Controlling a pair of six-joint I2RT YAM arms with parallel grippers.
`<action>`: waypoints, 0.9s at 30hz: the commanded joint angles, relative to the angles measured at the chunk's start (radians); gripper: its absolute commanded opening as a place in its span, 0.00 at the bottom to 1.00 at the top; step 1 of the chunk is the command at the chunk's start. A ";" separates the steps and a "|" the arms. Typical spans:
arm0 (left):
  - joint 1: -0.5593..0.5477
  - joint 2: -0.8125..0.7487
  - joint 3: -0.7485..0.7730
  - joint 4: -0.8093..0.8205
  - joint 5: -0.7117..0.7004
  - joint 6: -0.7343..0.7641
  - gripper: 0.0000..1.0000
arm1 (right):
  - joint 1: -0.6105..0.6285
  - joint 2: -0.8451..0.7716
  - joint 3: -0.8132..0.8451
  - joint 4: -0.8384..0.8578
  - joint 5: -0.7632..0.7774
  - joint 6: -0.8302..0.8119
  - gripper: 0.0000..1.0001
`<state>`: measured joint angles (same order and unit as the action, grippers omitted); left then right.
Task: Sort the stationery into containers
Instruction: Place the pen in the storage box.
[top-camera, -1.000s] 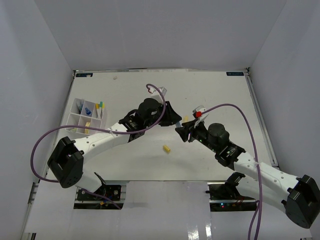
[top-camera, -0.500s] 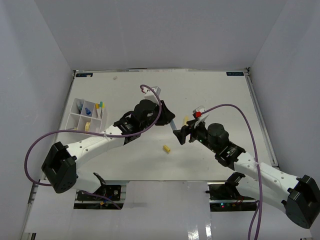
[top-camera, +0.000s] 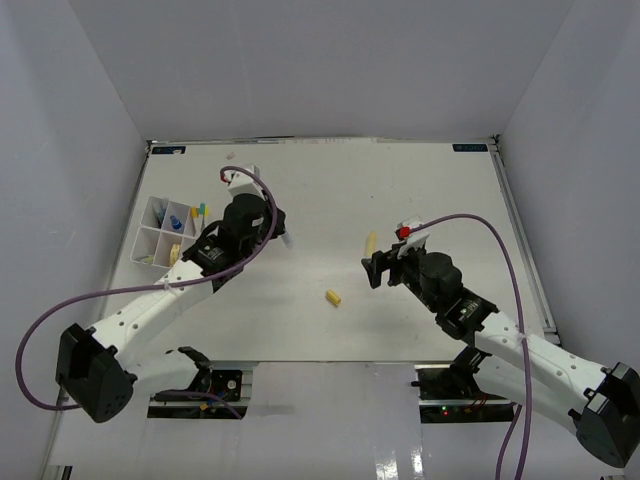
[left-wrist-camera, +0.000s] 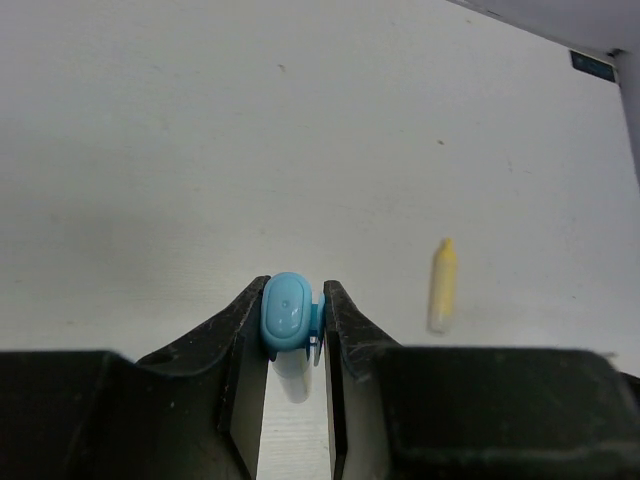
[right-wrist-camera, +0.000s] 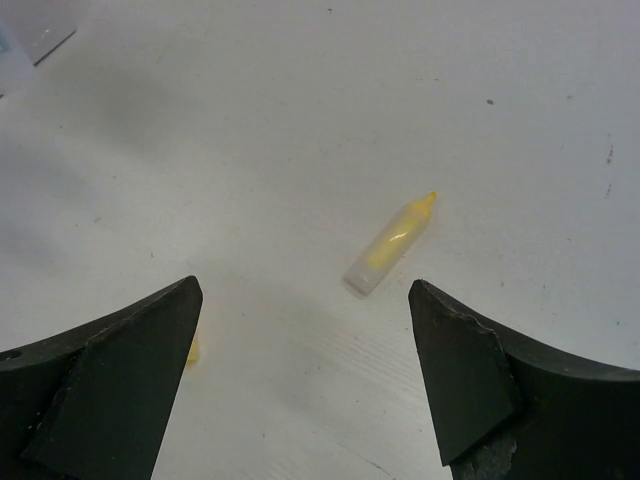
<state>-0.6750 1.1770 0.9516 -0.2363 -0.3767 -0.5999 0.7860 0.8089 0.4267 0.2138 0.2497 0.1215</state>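
My left gripper (left-wrist-camera: 295, 300) is shut on a pen with a light blue cap (left-wrist-camera: 285, 314), whose pale barrel hangs down between the jaws. In the top view this gripper (top-camera: 283, 238) hovers right of the white divided tray (top-camera: 150, 237). The tray holds a blue-capped item (top-camera: 177, 223), yellow and green tipped pens (top-camera: 200, 211) and a yellow piece (top-camera: 172, 255). My right gripper (right-wrist-camera: 305, 292) is open with nothing in it, above a short yellow-tipped marker (right-wrist-camera: 392, 243) that lies flat on the table (top-camera: 371, 242). A yellow eraser piece (top-camera: 333, 297) lies between the arms.
White walls close the table in on three sides. In the right wrist view the eraser piece (right-wrist-camera: 192, 348) peeks out beside my left finger. The yellow-tipped marker (left-wrist-camera: 441, 285) also shows in the left wrist view, to the right of the jaws.
The right gripper's jaws opened wide. The left arm swung left, away from the right gripper and towards the tray, carrying the blue-capped pen.
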 joint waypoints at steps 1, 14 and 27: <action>0.084 -0.085 -0.019 -0.084 -0.050 0.048 0.00 | 0.001 -0.017 -0.014 -0.005 0.082 -0.022 0.90; 0.285 -0.231 -0.053 -0.187 -0.229 0.239 0.00 | -0.013 0.032 -0.043 0.009 0.138 -0.029 0.90; 0.488 -0.215 -0.169 -0.118 -0.217 0.310 0.00 | -0.021 0.001 -0.091 0.053 0.114 -0.026 0.91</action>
<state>-0.2333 0.9714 0.7963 -0.4019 -0.6155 -0.3202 0.7723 0.8299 0.3431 0.2085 0.3599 0.0971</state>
